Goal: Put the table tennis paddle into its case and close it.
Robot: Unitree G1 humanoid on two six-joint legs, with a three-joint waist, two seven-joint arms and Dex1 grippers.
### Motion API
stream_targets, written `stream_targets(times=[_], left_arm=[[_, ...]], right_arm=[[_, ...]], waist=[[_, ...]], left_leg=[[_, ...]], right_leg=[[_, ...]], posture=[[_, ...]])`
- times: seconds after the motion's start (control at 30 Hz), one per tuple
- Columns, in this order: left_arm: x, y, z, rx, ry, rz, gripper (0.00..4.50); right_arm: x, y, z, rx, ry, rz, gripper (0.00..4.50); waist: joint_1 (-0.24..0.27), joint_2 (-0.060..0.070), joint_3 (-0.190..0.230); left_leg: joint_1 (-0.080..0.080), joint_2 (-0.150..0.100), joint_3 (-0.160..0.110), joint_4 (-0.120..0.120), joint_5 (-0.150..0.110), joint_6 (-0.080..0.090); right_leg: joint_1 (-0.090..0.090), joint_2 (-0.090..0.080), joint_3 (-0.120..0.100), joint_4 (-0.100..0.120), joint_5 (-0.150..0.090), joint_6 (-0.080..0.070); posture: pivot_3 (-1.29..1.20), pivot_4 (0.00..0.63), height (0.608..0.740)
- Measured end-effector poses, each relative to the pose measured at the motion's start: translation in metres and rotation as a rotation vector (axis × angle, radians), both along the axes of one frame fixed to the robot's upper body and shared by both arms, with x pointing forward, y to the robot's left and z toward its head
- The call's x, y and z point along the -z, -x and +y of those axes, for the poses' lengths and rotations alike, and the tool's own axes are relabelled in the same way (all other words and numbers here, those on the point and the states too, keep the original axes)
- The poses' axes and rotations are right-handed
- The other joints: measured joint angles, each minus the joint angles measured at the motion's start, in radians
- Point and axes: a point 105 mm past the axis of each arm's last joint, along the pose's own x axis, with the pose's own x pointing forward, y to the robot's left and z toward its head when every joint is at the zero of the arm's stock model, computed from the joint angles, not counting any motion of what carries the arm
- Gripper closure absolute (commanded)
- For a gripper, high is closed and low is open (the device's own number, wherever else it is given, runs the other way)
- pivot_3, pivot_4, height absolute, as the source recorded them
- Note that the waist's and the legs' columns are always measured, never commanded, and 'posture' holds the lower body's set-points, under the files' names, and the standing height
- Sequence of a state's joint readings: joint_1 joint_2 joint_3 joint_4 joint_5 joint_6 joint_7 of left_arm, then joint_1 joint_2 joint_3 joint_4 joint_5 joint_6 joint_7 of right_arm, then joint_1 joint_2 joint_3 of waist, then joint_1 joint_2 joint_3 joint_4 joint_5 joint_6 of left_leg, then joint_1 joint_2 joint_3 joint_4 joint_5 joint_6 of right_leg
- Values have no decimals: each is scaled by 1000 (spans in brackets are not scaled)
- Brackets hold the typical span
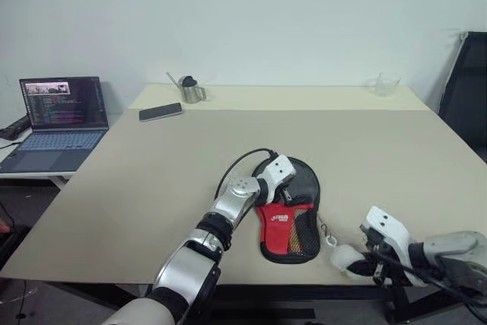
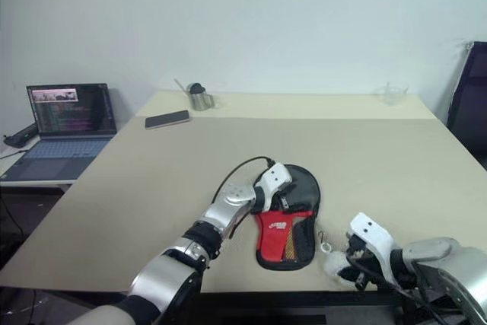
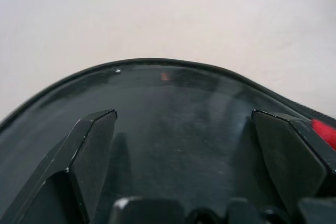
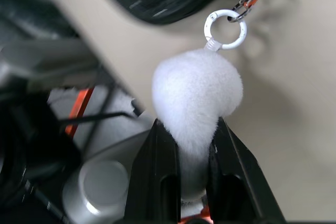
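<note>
Sitting on a low side desk past the left edge of the table point(image 1: 152, 180) is an open laptop point(image 1: 61, 121) with its screen lit. On the table, near the far left corner, a black phone point(image 1: 160, 112) lies flat, and just to its right stands a small metal cup point(image 1: 191, 90) with a dark lid and a thin spout. Near the middle of the front edge lies the case point(image 1: 293, 222), black with a red patch and a net pocket, its round end pointing away from the robot. The paddle point(image 3: 173, 114) is inside the round end, and the case's shiny black cover shows in the left wrist view. The left gripper point(image 1: 280, 180) rests over that round end with its two fingers point(image 3: 92, 145) spread wide apart, holding nothing, just above the black cover. A short chain with a white ring point(image 4: 226, 22) runs from the front right side of the case to a fluffy white ball point(image 4: 197, 95). The right gripper point(image 4: 186, 153) is by the front edge, to the right of the case, and its two fingers are squeezed tight on the fluffy ball. Close to the far right corner stands a clear glass point(image 1: 386, 84).
</note>
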State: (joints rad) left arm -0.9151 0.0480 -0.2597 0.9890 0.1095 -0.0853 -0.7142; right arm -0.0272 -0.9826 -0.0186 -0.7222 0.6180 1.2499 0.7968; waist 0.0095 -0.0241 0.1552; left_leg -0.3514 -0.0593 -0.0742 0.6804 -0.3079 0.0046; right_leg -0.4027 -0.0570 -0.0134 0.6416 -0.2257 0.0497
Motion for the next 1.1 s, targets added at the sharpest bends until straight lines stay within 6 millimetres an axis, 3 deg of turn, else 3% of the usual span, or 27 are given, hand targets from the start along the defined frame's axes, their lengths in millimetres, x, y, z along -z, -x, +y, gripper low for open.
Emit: stream_targets(times=[0.43, 0.8, 1.03, 1.1], left_arm=[[4, -4, 1, -43, -42, -2, 0], [5, -2, -1, -31, -47, -4, 0], [5, -1, 0, -29, -45, -8, 0], [5, -2, 0, -30, -47, -9, 0]], right_arm=[[1, 41, 15, -219, -106, 97, 4290], [0, 55, 16, -303, -113, 125, 4291], [2, 49, 20, -326, -99, 76, 4292], [1, 45, 21, -323, -108, 59, 3567]], waist=[[-6, -4, -2], [-5, -5, -6], [-5, -5, -6], [-5, -6, -6]], left_leg=[[7, 3, -4, -2, 0, -1], [6, 3, -6, -3, -2, -1], [6, 3, -6, -4, -2, -2], [6, 3, -6, -4, -2, -2]], right_leg=[[14, -2, -1, -7, -1, 1], [15, -3, -3, -13, 0, 2], [15, -3, -3, -14, 0, 2], [15, -3, -3, -14, -1, 2]], posture=[[0, 150, 740], [0, 150, 740], [0, 150, 740], [0, 150, 740]])
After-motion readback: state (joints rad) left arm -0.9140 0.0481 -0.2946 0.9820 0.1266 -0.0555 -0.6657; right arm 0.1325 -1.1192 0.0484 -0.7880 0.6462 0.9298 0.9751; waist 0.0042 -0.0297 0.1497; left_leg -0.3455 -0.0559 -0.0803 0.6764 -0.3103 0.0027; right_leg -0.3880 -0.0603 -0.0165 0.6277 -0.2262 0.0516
